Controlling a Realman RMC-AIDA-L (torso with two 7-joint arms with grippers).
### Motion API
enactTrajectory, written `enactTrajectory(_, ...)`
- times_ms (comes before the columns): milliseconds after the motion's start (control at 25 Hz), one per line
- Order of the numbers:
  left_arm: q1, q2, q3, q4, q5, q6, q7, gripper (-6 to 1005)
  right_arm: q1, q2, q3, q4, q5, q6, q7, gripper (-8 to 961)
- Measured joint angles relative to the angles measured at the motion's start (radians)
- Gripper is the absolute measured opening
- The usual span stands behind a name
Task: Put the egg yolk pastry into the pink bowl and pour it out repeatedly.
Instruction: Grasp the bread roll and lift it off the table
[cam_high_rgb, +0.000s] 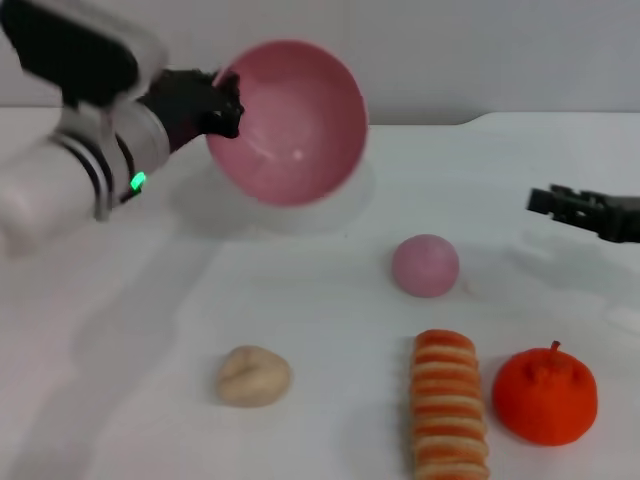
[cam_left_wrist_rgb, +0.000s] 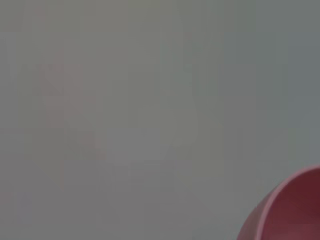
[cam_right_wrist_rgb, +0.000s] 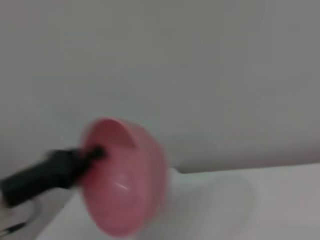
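My left gripper (cam_high_rgb: 228, 108) is shut on the left rim of the pink bowl (cam_high_rgb: 292, 122) and holds it in the air at the back of the table, tipped on its side with its empty inside facing the head camera. The bowl (cam_right_wrist_rgb: 122, 180) also shows in the right wrist view with the left gripper (cam_right_wrist_rgb: 92, 154) at its rim, and a piece of its edge (cam_left_wrist_rgb: 290, 212) fills a corner of the left wrist view. The egg yolk pastry (cam_high_rgb: 253, 376) lies on the table near the front, left of centre. My right gripper (cam_high_rgb: 550, 202) hovers at the right edge.
A small pink dome (cam_high_rgb: 425, 265) sits mid-table. A striped orange-and-cream bread roll (cam_high_rgb: 448, 402) and an orange fruit-shaped toy (cam_high_rgb: 545, 394) lie at the front right. The white table (cam_high_rgb: 330, 330) meets a pale wall behind.
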Motion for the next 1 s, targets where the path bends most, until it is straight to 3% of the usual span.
enactTrajectory(40,-0.019,-0.001,-0.067,0.003,-0.016,0.121,-0.009,0,0.009,0.000,-0.013,0.011,0.019,-0.014,-0.020,548)
enactTrajectory(80,-0.019,-0.001,-0.067,0.003,-0.016,0.121,-0.009,0,0.018,0.000,-0.029,0.022,0.043,-0.025,-0.044,548)
enactTrajectory(160,-0.061,0.000,-0.272,0.019,-0.059,0.415,-0.039,0,0.032,0.000,-0.073,0.040,0.083,-0.035,-0.083,548)
enactTrajectory(240,-0.065,0.001,-0.340,0.034,-0.060,0.497,-0.045,0,0.051,0.001,-0.143,0.056,0.127,-0.037,-0.120,548)
enactTrajectory(280,-0.061,0.003,-0.439,0.069,-0.055,0.613,-0.054,1,0.062,0.002,-0.189,0.060,0.145,-0.033,-0.141,548)
enactTrajectory(320,-0.061,0.003,-0.439,0.069,-0.055,0.613,-0.054,1,0.074,0.004,-0.242,0.063,0.168,-0.026,-0.168,548)
enactTrajectory(440,-0.042,0.006,-0.576,0.126,-0.025,0.776,-0.077,1,0.106,0.008,-0.383,0.064,0.215,0.017,-0.213,547)
enactTrajectory(480,-0.031,0.006,-0.627,0.154,0.000,0.832,-0.091,1,0.140,0.009,-0.513,0.062,0.238,0.089,-0.216,547)
enactTrajectory(520,-0.021,0.006,-0.664,0.178,0.026,0.873,-0.104,1,0.140,0.009,-0.513,0.062,0.238,0.089,-0.216,546)
enactTrajectory(760,0.019,0.006,-0.750,0.277,0.172,1.050,-0.189,1,0.250,0.010,-0.831,0.055,0.311,0.309,-0.156,539)
enactTrajectory(1000,0.029,0.005,-0.779,0.295,0.201,1.129,-0.205,1,0.334,0.008,-1.101,0.016,0.320,0.455,0.009,532)
